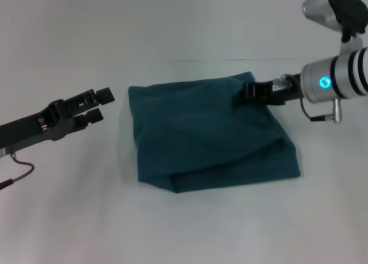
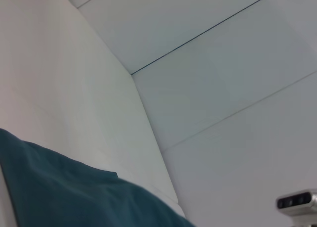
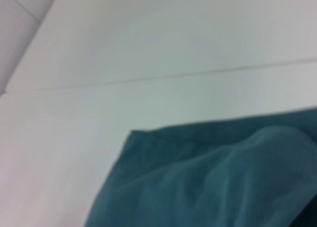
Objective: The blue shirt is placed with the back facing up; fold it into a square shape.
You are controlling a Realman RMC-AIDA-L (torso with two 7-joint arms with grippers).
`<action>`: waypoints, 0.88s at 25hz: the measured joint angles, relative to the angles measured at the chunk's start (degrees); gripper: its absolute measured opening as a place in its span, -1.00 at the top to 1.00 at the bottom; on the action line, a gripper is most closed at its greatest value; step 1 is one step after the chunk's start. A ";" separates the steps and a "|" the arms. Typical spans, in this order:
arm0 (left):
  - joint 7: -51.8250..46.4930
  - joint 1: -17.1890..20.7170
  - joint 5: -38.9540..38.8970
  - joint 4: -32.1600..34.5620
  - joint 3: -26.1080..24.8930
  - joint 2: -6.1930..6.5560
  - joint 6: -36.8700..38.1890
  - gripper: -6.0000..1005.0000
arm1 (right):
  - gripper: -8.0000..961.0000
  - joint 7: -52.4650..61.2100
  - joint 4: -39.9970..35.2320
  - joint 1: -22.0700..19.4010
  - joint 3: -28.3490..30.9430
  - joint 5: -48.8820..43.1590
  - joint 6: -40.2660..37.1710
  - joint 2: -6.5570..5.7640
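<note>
Head view: the blue shirt lies folded to a rough square on the white desk. Right tool sits over the shirt's far right corner; it grips the cloth. Left tool, fingers apart and empty, hovers just beside the shirt's left edge. Recommended: release gently, then press loose edges flat so corners align.

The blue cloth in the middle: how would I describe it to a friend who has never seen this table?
Start at the white table and look between the two arms. The blue shirt lies there folded into a rough square, the only coloured thing, with the right gripper over its far right corner and the left gripper apart from it.
</note>
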 joint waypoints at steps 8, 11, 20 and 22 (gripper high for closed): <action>0.02 0.22 -0.60 0.00 -0.11 0.00 0.00 -0.89 | 0.90 0.39 -1.54 3.58 -0.12 -0.38 -0.60 -0.97; 0.02 0.19 -0.61 0.00 -0.10 0.00 0.01 -0.89 | 0.90 0.79 -1.58 4.65 -0.18 -2.45 -0.65 -1.15; 0.09 0.24 -0.82 -0.56 -0.98 0.06 -0.43 -0.89 | 0.90 3.50 -5.17 3.49 0.41 -7.25 -4.60 -1.20; 0.10 0.21 -0.82 -0.58 -0.99 0.04 -0.59 -0.89 | 0.90 3.70 -5.98 3.25 0.64 -7.21 -5.46 -1.23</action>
